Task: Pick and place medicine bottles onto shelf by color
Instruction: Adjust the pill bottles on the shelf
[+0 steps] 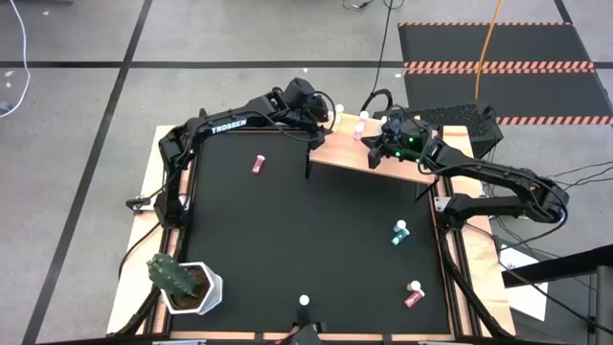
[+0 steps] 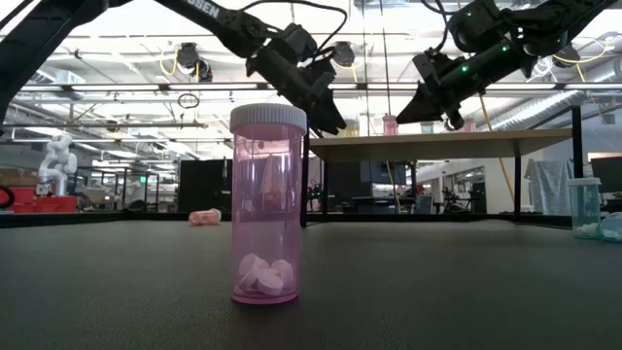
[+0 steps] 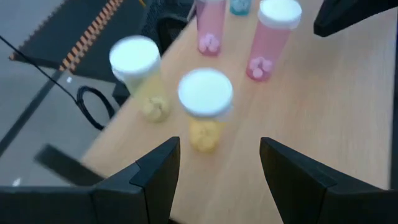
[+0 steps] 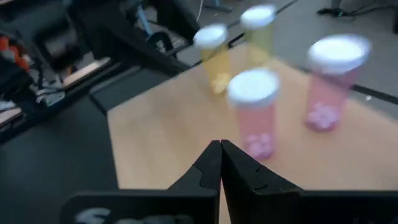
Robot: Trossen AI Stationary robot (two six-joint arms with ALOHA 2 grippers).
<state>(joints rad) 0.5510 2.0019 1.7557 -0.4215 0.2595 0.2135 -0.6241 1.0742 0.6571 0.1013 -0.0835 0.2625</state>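
Observation:
The wooden shelf (image 1: 383,161) stands at the table's far side on black legs. Two yellow bottles (image 3: 204,109) and two pink bottles (image 4: 255,112) stand upright on it, with a teal one (image 3: 239,6) behind them. My left gripper (image 3: 217,165) hovers open above the shelf's left end, just short of the nearer yellow bottle. My right gripper (image 4: 221,155) is shut above the shelf (image 4: 168,137), close beside a pink bottle. On the tabletop a pink bottle (image 1: 259,165) lies on its side. Two teal ones and three more pink ones (image 2: 267,204) are there too.
A green cactus in a white pot (image 1: 182,283) sits at the table's near left corner. The black tabletop (image 1: 316,240) between the scattered bottles is bare. The two grippers (image 2: 316,107) (image 2: 437,102) hang close together over the shelf (image 2: 437,146).

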